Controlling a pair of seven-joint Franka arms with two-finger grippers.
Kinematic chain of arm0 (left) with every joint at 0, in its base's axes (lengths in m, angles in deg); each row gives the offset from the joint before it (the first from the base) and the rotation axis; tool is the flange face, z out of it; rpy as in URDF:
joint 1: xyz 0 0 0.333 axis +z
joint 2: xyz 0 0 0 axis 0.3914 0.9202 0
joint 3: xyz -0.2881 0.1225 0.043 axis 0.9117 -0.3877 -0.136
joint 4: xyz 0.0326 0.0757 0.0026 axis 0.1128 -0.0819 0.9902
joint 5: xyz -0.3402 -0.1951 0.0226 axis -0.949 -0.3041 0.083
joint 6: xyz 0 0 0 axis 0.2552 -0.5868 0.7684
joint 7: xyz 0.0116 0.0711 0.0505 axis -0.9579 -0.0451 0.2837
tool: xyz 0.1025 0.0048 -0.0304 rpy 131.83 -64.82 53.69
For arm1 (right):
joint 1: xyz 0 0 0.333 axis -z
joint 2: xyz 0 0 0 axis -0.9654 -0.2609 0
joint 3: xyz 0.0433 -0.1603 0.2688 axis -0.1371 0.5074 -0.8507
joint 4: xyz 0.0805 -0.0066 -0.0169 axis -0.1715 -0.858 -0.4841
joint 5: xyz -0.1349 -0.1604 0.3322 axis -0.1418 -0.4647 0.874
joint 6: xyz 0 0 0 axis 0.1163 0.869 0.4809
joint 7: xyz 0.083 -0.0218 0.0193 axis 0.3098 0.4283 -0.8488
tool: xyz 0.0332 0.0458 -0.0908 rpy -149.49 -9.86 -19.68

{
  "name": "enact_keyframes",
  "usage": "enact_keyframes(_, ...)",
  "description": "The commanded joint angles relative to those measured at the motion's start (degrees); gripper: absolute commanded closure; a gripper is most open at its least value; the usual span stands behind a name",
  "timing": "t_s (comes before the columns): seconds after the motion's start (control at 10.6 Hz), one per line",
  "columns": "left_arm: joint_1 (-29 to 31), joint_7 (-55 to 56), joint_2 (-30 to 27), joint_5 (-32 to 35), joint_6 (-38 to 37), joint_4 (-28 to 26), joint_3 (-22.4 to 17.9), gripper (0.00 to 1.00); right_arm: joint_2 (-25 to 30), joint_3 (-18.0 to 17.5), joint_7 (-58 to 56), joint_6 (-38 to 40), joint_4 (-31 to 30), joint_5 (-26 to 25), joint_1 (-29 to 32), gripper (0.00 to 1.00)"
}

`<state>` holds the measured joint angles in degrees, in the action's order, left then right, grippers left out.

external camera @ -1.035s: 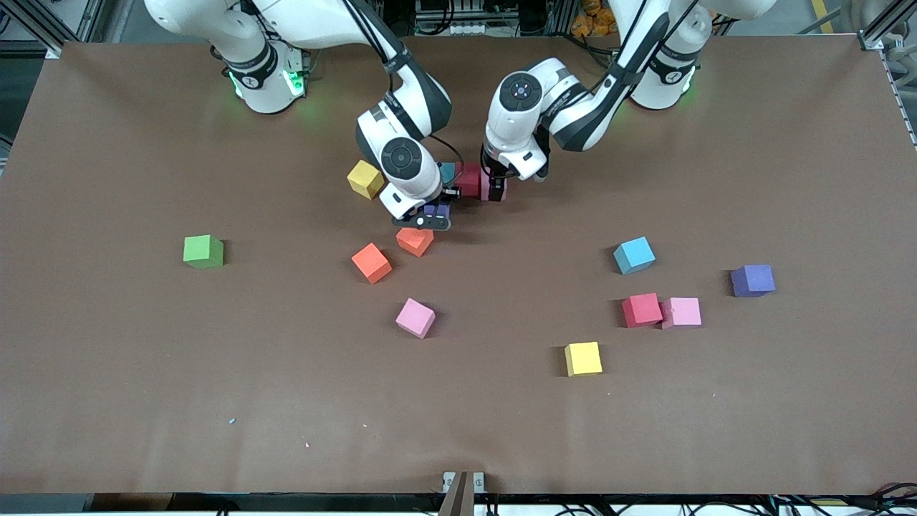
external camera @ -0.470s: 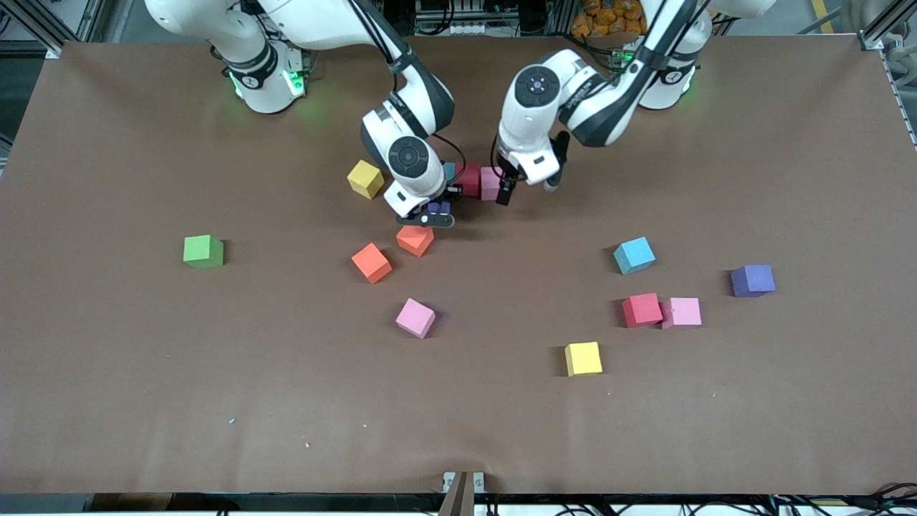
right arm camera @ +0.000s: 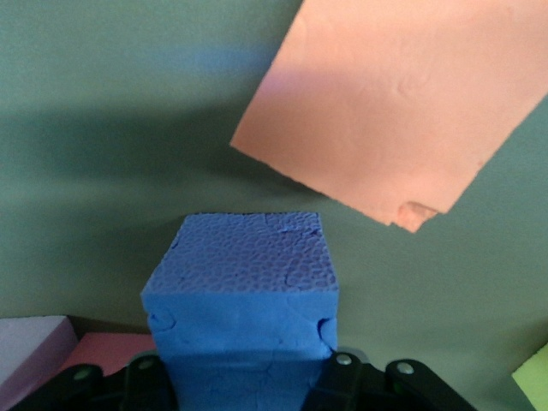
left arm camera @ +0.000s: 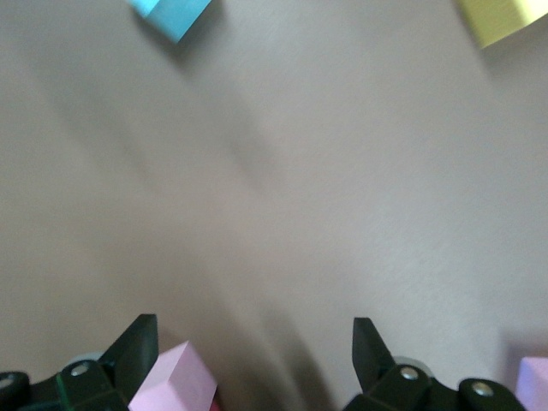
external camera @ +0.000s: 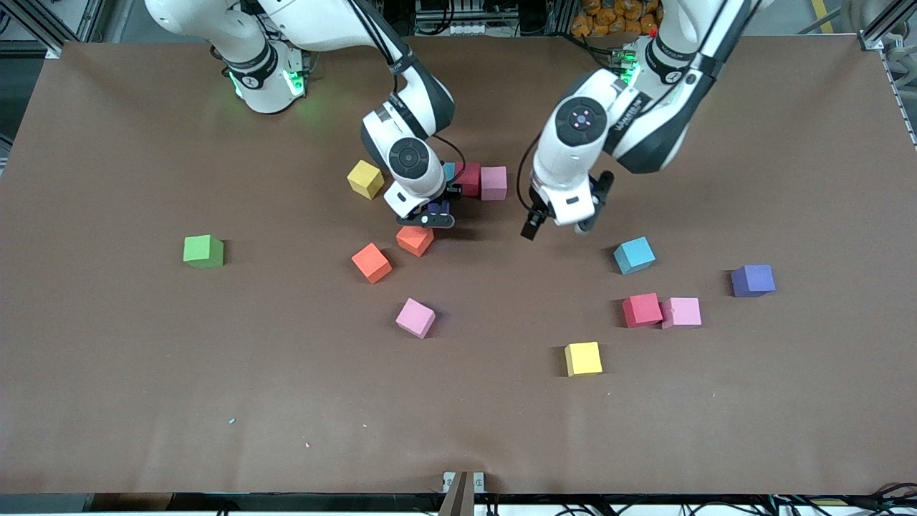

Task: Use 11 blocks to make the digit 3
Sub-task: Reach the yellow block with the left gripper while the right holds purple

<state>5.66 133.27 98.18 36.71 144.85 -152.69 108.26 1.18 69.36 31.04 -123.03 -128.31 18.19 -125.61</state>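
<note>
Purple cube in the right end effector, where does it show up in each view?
Front view: the purple cube peeks out under the right end effector, which is shut on it.
Right wrist view: the purple cube fills the middle, clamped between the fingers.
Left wrist view: not in it; only the open left end effector and other cubes.
Shared landmark: the orange cube beside it, also large in the right wrist view.

Big brown matte surface [external camera: 143,401] fills nearly the whole shot, a bit wrinkled, with a few tiny specks on it toward the camera edge. Aluminium frame rails [external camera: 43,29] sit past its corners. Above its top edge there's some orange stuff [external camera: 609,14], maybe cables or bagged parts, hard to say. Even overhead light, soft shadows.
</note>
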Motion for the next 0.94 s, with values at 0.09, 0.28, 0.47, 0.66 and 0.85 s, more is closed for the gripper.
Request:
enact_keyframes(0.09,1.03,-5.69,8.15,8.91,-4.6,12.76,0.61,0.0,-0.41,0.26,0.51,-0.25,0.5,-0.5,-0.5,1.0)
enact_keyframes(0.28,0.94,-14.36,14.82,13.59,-8.37,21.37,-0.09,0.0,-0.41,0.26,0.69,-0.25,0.59,-0.5,-0.5,1.0)
enact_keyframes(0.47,1.12,-24.55,17.66,14.92,-8.74,25.97,-1.75,0.0,-0.41,0.26,0.69,-0.16,0.67,-0.42,-0.5,1.0)
enact_keyframes(0.66,1.12,-38.07,20.55,14.92,-8.74,29.13,-4.48,0.0,-0.41,0.26,0.78,-0.25,0.76,-0.07,-0.5,1.0)
enact_keyframes(0.85,2.16,-48.91,23.19,14.48,-8.65,31.59,-5.63,0.0,-0.41,0.26,0.87,-0.42,0.76,-0.06,-0.59,1.0)
